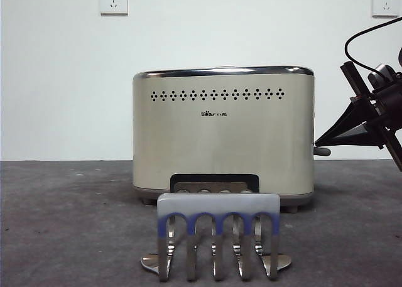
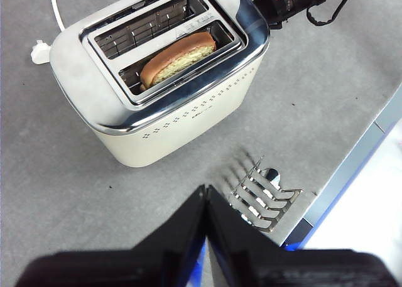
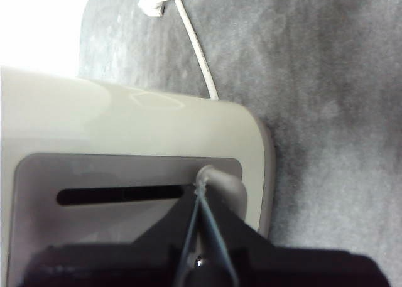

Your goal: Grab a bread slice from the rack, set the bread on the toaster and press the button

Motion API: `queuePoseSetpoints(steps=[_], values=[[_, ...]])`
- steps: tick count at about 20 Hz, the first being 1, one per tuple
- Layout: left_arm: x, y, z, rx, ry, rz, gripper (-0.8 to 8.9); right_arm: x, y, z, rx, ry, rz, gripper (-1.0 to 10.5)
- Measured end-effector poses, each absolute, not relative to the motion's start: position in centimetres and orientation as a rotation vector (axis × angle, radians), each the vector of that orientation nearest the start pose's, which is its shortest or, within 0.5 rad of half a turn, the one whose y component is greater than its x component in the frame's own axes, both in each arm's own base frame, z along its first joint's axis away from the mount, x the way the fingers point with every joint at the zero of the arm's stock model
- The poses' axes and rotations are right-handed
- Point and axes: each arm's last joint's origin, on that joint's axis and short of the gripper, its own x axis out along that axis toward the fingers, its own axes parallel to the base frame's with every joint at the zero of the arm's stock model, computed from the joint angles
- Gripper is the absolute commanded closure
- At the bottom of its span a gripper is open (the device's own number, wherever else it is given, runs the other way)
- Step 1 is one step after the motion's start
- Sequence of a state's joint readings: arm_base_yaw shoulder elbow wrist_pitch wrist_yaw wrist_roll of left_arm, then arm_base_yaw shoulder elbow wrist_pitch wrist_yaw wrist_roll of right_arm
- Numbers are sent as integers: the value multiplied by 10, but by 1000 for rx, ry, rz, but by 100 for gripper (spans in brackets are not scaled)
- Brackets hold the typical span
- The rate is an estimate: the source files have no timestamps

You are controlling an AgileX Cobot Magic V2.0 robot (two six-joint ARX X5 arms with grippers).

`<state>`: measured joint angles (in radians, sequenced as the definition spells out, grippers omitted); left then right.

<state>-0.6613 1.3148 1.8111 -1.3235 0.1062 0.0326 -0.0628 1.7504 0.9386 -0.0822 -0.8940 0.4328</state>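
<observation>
We see the small shiny metal toast rack [image 1: 218, 237] empty near the counter's front edge. Behind it, the large cream-beige toaster [image 1: 223, 136] holds the brown-crusted slice of bread [image 2: 178, 58] in one top slot. Its black logo [image 1: 217, 114] reads "Bear". Our left gripper [image 2: 205, 196] hangs above with jaws together. Our right gripper [image 3: 200, 189], jaws together, presses its tip on the dark grey lever button [image 1: 321, 152] at the toaster's right end.
</observation>
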Motion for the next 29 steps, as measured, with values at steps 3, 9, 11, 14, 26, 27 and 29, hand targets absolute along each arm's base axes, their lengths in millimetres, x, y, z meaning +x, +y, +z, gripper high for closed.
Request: queuePoseSetpoints(steps=[3, 9, 11, 14, 26, 27, 29], values=[[160, -128, 458, 261, 802, -736, 822, 334, 2, 160, 809, 977, 610, 954], [155, -124, 461, 256, 784, -738, 822, 332, 3, 166, 804, 949, 601, 954], [155, -124, 461, 256, 784, -738, 822, 331, 2, 169, 805, 938, 586, 954], [155, -124, 461, 256, 784, -738, 822, 331, 3, 172, 816, 938, 578, 954], [155, -124, 461, 256, 784, -738, 822, 310, 8, 234, 771, 788, 632, 954], [155, -124, 461, 256, 784, -738, 822, 304, 8, 246, 763, 758, 640, 954], [155, -124, 461, 256, 784, -738, 821, 288, 8, 269, 742, 711, 633, 954]])
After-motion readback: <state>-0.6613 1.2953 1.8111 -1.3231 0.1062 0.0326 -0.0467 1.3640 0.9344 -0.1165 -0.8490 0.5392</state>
